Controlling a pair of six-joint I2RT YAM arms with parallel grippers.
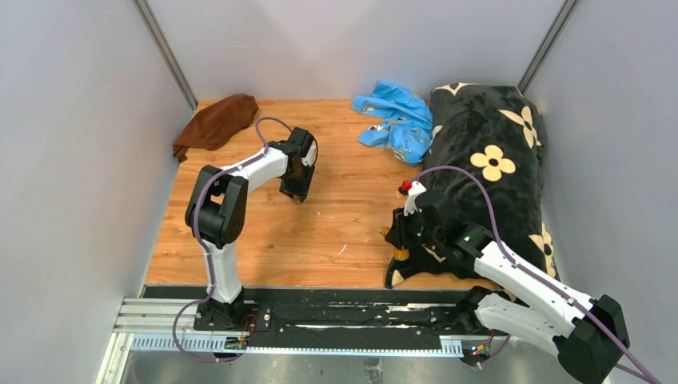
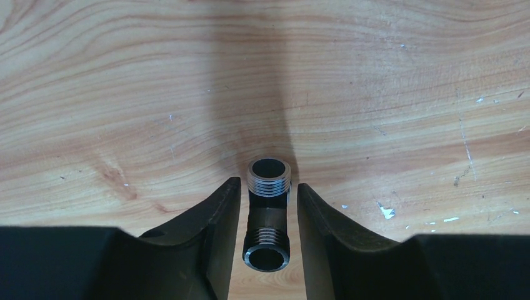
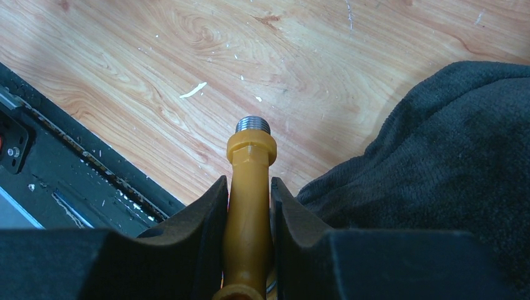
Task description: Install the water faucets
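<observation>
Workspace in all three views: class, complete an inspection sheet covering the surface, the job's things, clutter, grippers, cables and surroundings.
Surface: wooden table, scratched, with small white flecks.
Job's things: silver-grey threaded metal fitting and brass-orange tap spout with silver threaded end, far apart, not yet joined.
Clutter: brown cloth at the far left corner; bright blue plastic bag at the far edge; black blanket with cream flowers along the right side.
Grippers: left gripper closing around the fitting; right gripper shut on the spout.
Cables: purple cables looping along both arms.
Surroundings: grey walls; black mounting rail at the near edge.
</observation>
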